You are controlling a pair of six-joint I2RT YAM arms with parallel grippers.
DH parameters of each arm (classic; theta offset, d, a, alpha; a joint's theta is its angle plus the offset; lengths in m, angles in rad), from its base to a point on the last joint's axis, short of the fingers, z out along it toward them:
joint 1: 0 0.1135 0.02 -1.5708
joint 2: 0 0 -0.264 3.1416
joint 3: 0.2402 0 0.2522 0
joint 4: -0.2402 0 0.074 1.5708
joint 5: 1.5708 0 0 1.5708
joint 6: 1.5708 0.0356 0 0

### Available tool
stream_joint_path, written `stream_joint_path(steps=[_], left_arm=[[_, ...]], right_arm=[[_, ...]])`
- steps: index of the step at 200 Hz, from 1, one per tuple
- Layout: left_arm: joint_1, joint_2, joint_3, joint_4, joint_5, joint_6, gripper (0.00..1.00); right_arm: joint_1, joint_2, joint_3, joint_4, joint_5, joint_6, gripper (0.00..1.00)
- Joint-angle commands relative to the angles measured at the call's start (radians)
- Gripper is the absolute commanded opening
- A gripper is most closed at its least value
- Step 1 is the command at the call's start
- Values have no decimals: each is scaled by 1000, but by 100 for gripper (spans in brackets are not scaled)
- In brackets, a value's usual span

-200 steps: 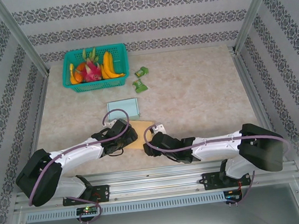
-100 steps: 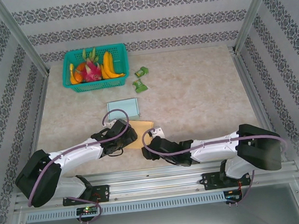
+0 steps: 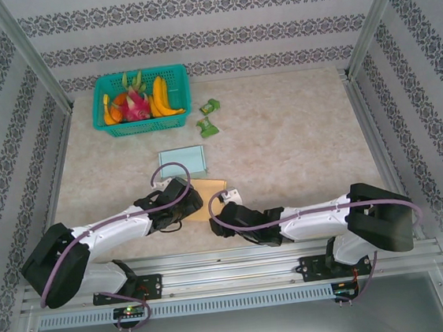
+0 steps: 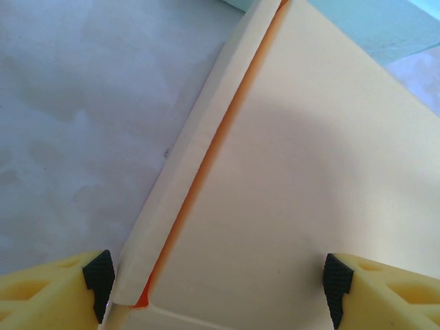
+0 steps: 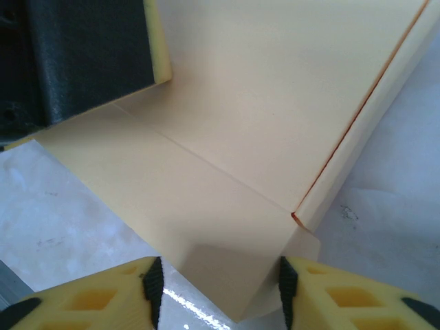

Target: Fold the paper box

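Note:
The paper box (image 3: 210, 196) is a flat cream-tan sheet near the front of the table, between my two grippers. In the left wrist view its broad panel (image 4: 295, 179) has a side flap (image 4: 199, 151) folded up, with an orange crease. My left gripper (image 4: 218, 282) stands wide open over this panel, and its left pad (image 4: 100, 278) sits by the flap's end. My right gripper (image 5: 218, 289) is open around the box's near corner flap (image 5: 234, 275). The right pad (image 5: 287, 285) touches the flap's edge, while a gap remains at the left pad (image 5: 152, 289).
A teal basket (image 3: 174, 122) of fruit stands at the back left, with two green packets (image 3: 210, 105) to its right. A pale teal box lies just behind the cream-tan one. Metal rails run along the table's sides and near edge.
My right gripper has slid left along the near edge onto the box's corner, and its jaws have narrowed. The left arm has stayed put.

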Motion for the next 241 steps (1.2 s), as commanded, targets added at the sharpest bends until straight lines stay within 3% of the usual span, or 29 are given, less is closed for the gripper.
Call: stream_joint_path(steps=[1,43,66,146,205,241], left_arm=[[6,6,-35,-71,-18,22,81],[6,15,-36,-66,-17,23,81],[6,16,-36,-65,-18,23,81],[6,21,-33,-64,-14,23,81],[6,24,-32,-64,-15,23,81],[6,24,-32,-64,-16,25,81]], right_arm=[[9,12,32,46,-13,-16,47],[8,9,29,62,-26,-28,47],[8,11,27,23,20,-11,55],[-2,60,7,46,41,44,58],[-2,57,12,73,0,30,52],[1,54,9,56,38,-7,51]])
